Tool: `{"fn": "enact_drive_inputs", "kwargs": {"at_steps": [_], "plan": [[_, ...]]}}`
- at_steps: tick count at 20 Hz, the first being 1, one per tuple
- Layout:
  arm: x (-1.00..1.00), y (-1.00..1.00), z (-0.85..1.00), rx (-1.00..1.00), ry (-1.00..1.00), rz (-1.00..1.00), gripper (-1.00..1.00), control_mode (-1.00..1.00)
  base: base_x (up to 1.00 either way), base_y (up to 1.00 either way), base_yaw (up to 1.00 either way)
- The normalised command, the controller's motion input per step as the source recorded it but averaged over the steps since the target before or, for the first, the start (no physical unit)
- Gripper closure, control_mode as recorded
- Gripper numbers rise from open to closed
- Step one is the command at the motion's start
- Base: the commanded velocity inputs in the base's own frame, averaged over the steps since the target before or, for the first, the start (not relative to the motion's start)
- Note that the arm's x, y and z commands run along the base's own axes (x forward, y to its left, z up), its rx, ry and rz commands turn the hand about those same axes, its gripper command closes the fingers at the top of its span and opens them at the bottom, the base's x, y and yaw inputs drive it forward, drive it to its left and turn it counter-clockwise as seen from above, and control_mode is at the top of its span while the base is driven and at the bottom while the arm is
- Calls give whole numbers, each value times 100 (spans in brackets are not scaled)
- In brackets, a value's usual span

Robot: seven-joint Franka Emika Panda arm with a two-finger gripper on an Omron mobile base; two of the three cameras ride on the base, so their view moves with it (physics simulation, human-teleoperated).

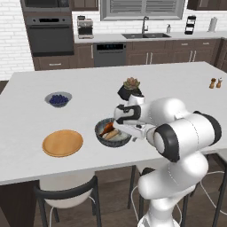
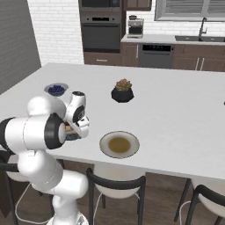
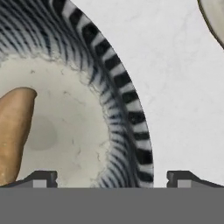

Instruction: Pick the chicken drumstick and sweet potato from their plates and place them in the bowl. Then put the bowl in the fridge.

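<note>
Hanging low over the bowl (image 1: 113, 134) near the bench's (image 1: 177, 84) front edge in the left base view, the tool (image 1: 133, 128) is hidden by the wrist; the chicken drumstick (image 1: 107, 128) and sweet potato (image 1: 111, 134) lie inside, and the orange plate (image 1: 62, 142) sits to the left

Right base view: the grey plate (image 2: 119, 144) lies just right of the arm

Hand view: the tool's tips (image 3: 41, 178) stand wide open, straddling the bowl's striped rim (image 3: 127, 113), with the sweet potato (image 3: 15, 131) on the pale floor
</note>
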Motion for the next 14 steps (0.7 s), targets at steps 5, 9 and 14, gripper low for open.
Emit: {"fn": "enact_drive_inputs", "kwargs": {"at_steps": [5, 9, 14], "plan": [[18, 11, -28, 0, 0, 0, -100, -100, 0, 0, 0], [-4, 22, -33, 0, 0, 0, 100, -100, 0, 0, 0], [-10, 0, -23, 0, 0, 0, 100, -100, 0, 0, 0]]}}
